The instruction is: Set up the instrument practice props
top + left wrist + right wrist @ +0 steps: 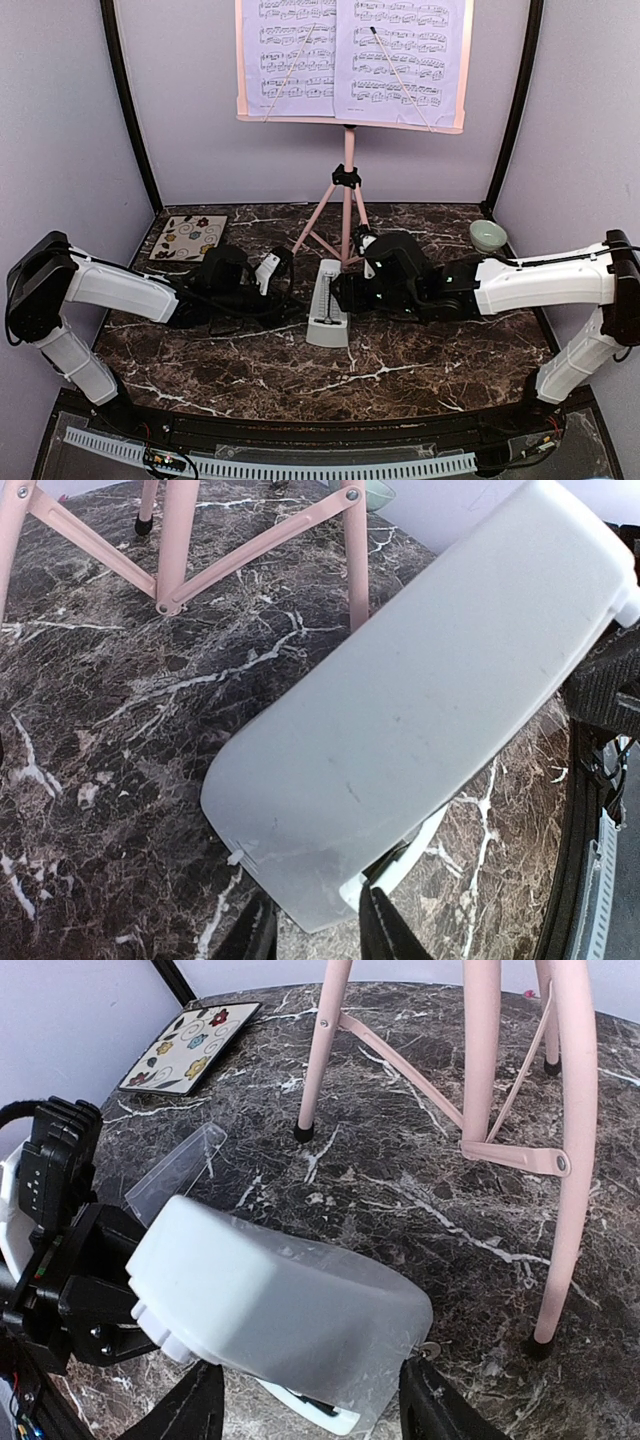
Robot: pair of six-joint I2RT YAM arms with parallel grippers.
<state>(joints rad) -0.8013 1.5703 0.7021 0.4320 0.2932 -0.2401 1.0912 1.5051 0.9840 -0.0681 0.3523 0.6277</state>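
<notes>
Metronome, small, white, pyramid-shaped (327,300), is up off the dark marble counter (430,360) between both claws, just in front of the tripod feet. Left claw (315,935): fingers fairly close together at one end of the metronome; cannot tell whether they grip. Right claw (310,1405): fingers spread wide on either side of the white body; cannot tell whether they touch it. Behind stands the pink perforated music stand with tripod legs (348,215), upright. Floral square tile (188,237) far left; small pale green bowl (487,235) far right. Two white sheet-music pages (290,55) rest side by side on the stand.
</notes>
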